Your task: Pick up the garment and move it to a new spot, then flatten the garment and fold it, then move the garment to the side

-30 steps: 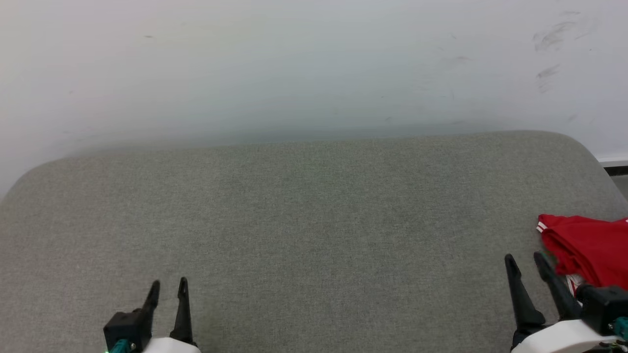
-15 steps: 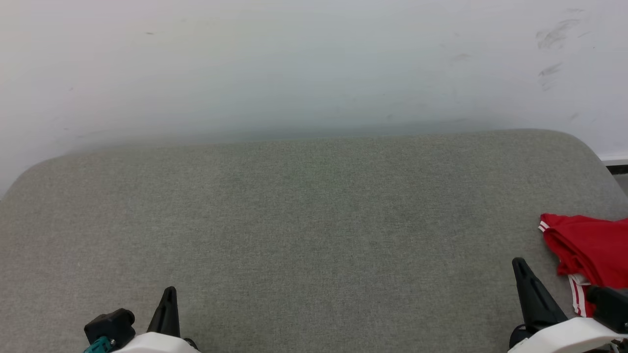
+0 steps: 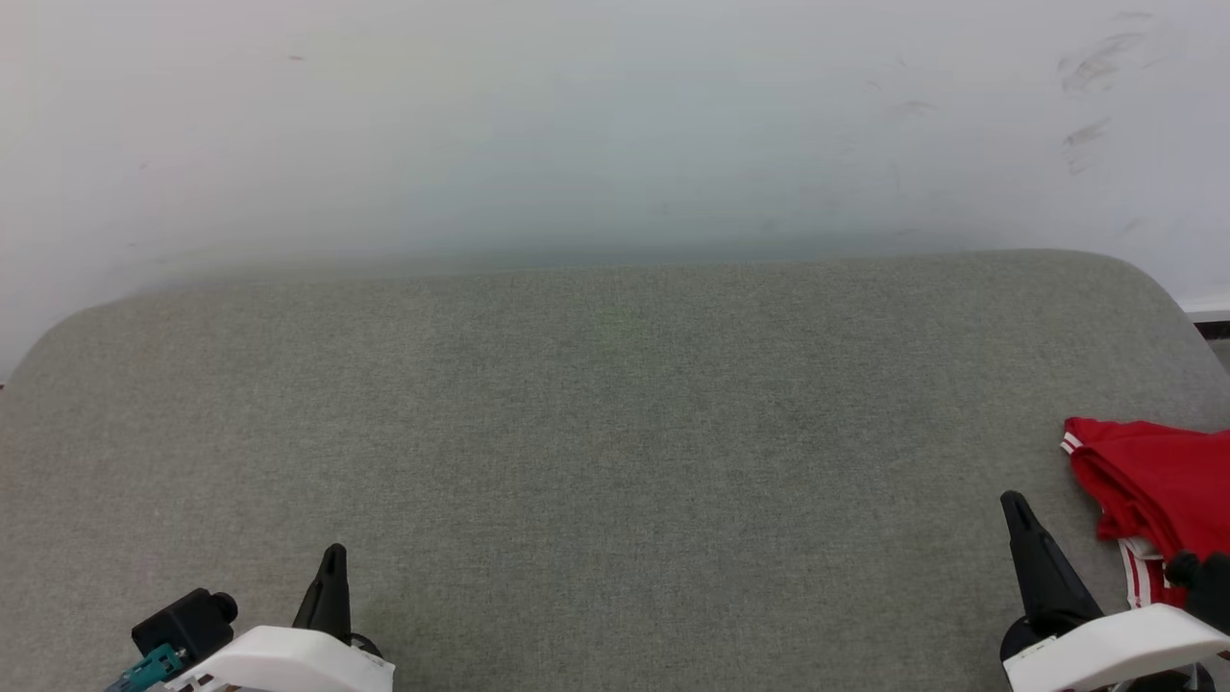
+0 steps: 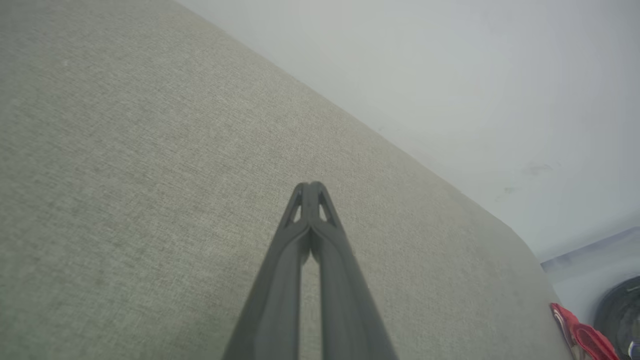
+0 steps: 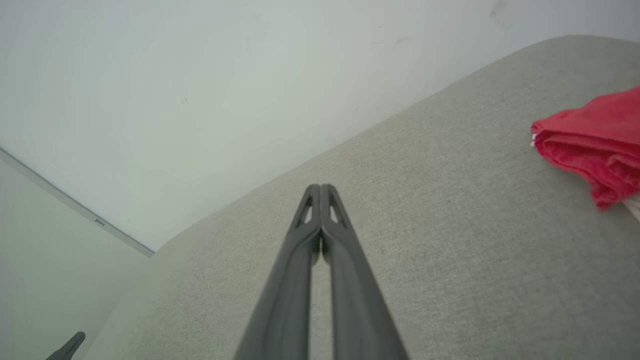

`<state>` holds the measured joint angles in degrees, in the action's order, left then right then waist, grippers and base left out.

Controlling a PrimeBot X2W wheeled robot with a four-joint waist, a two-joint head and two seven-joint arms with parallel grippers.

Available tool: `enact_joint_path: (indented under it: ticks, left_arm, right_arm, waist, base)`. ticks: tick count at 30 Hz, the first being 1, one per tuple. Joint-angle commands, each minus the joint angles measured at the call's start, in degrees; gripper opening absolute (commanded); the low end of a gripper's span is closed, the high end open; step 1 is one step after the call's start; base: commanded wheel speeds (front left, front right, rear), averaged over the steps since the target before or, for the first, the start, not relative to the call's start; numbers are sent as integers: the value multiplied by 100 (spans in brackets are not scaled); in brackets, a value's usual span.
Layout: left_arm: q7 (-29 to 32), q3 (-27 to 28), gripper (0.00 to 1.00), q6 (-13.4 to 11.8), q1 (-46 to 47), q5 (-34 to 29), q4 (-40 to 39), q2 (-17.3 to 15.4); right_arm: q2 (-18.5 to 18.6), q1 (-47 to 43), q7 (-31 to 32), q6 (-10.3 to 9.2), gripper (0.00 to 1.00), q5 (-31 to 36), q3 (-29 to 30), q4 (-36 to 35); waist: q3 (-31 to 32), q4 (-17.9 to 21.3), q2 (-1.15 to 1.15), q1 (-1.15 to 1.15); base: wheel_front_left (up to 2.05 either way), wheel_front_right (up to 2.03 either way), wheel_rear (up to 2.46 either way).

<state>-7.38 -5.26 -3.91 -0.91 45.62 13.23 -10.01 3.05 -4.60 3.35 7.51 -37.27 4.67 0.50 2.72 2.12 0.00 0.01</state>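
The garment (image 3: 1158,485), red with red-and-white striped trim, lies folded at the right edge of the grey cushioned surface (image 3: 596,432); it also shows in the right wrist view as a garment (image 5: 595,142) at the far right and in the left wrist view as a garment (image 4: 580,335) at the lower right corner. My right gripper (image 3: 1017,514) sits just left of it, apart from the cloth, its fingertips pressed together with nothing between them (image 5: 320,190). My left gripper (image 3: 333,562) rests at the lower left, also shut and empty (image 4: 310,187).
A pale wall (image 3: 615,125) runs behind the surface's far edge. The cushion's corners are rounded at the left and right. A dark round object (image 4: 620,315) stands on the floor beyond the right end.
Both grippers have gone from open to shut on nothing. The left arm has drawn slightly left and down; the right gripper has pulled back a little from the garment.
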Motion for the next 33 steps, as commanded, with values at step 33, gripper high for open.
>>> enact_joint_path:
  ticks: [33]
  left_arm:
    - [673, 586, 0, 565, 443, 2234, 5, 336]
  right_arm:
    - [28, 619, 142, -2, 0, -2659, 74, 610]
  waist:
    - [-106, -77, 0, -1]
  base:
    - [0, 0, 0]
